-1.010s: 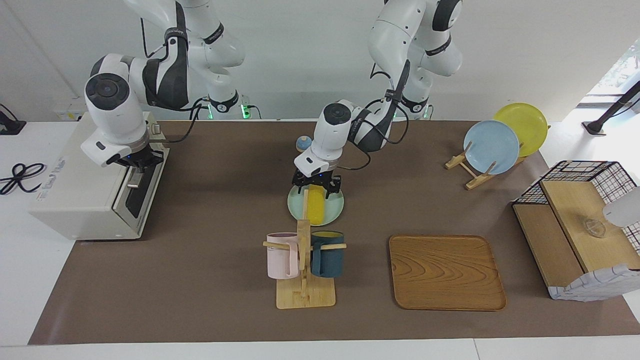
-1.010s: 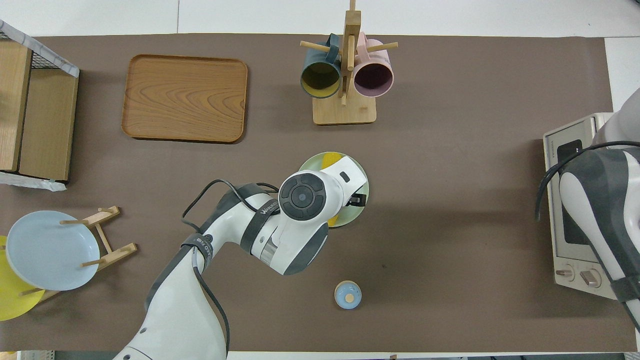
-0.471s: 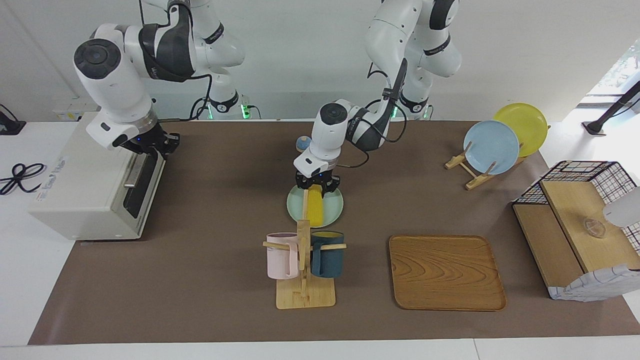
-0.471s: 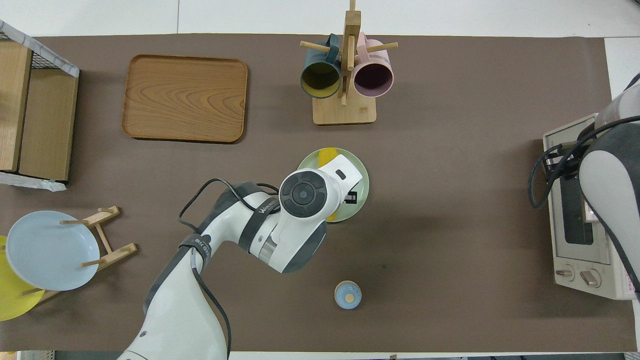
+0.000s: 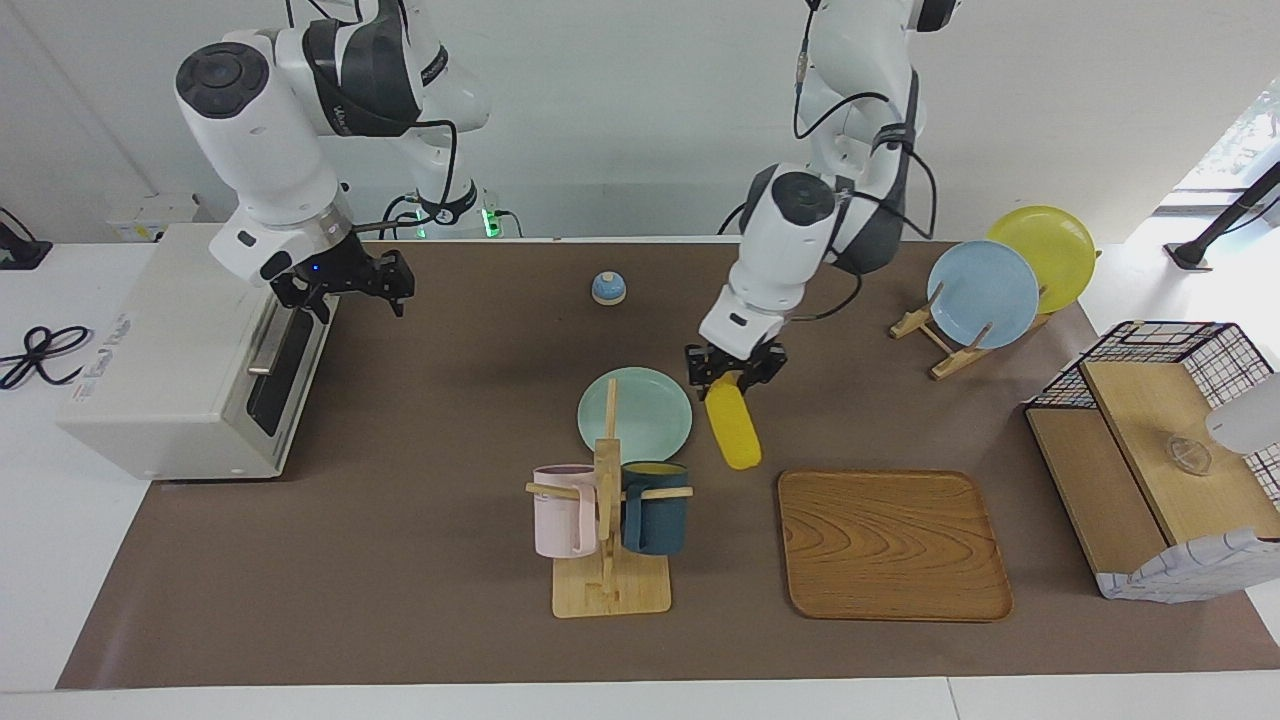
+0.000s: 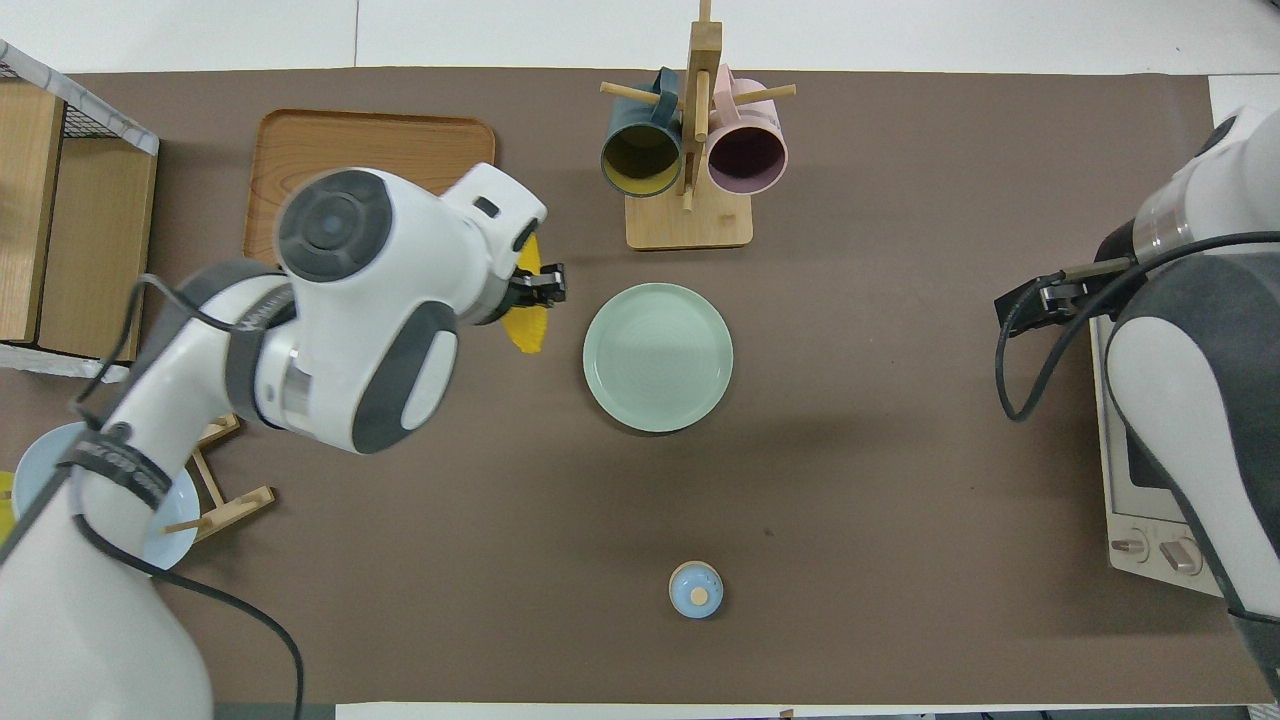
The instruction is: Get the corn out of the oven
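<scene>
The yellow corn (image 5: pixel 733 432) hangs tilted in the air, its upper end held by my left gripper (image 5: pixel 735 380), which is shut on it. It is over the brown table mat between the empty green plate (image 5: pixel 634 415) and the wooden tray (image 5: pixel 890 545). From above, the corn (image 6: pixel 524 328) shows just under the left gripper (image 6: pixel 545 290), beside the plate (image 6: pixel 658 357). The cream-white oven (image 5: pixel 160 370) stands at the right arm's end with its dark glass door shut. My right gripper (image 5: pixel 347 290) hovers open in front of the oven's upper edge, holding nothing.
A wooden mug rack (image 5: pixel 608 530) with a pink and a dark blue mug stands farther from the robots than the plate. A small blue knob (image 5: pixel 608 287) sits near the robots. A stand with blue and yellow plates (image 5: pixel 983 293) and a wire-and-wood basket (image 5: pixel 1160 450) occupy the left arm's end.
My left gripper shut on the corn, lifted it off the green plate and carried it toward the tray. My right gripper rose from the oven door handle and opened.
</scene>
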{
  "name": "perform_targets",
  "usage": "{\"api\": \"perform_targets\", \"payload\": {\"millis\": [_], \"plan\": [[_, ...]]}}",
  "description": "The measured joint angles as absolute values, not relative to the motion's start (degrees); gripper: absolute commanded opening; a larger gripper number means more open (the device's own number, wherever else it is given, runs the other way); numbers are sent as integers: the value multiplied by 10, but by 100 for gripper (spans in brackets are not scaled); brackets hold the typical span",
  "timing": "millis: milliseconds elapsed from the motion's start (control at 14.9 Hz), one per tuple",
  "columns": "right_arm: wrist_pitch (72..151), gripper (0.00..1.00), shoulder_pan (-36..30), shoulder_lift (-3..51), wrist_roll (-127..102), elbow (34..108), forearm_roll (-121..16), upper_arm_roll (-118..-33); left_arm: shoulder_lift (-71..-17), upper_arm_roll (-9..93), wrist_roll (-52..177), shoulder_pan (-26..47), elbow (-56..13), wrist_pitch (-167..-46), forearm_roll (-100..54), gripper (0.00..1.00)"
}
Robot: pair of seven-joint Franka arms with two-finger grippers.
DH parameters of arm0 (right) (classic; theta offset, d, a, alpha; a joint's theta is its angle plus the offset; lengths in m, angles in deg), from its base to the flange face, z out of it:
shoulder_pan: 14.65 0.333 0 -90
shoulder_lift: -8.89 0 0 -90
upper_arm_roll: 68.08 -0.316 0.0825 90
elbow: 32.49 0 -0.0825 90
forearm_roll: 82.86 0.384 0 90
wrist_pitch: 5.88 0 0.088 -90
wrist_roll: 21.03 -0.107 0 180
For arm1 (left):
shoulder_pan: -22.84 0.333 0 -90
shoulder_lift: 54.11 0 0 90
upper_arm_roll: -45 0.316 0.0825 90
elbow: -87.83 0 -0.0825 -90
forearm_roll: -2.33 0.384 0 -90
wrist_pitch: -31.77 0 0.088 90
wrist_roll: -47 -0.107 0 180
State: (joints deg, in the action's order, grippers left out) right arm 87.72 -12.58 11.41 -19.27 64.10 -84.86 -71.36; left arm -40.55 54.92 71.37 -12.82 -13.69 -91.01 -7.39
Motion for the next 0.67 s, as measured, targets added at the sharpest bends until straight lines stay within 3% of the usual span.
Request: {"api": "perform_targets", "payload": {"millis": [337,673], "plan": [[877,100,-118,112,-194,641,-848,-715,-361,547,579,19,-104,-903,-74,0],[855,100,-122,88,-195,641,-848,-699,-213,542,521,71,12,-935,-107,0]]}}
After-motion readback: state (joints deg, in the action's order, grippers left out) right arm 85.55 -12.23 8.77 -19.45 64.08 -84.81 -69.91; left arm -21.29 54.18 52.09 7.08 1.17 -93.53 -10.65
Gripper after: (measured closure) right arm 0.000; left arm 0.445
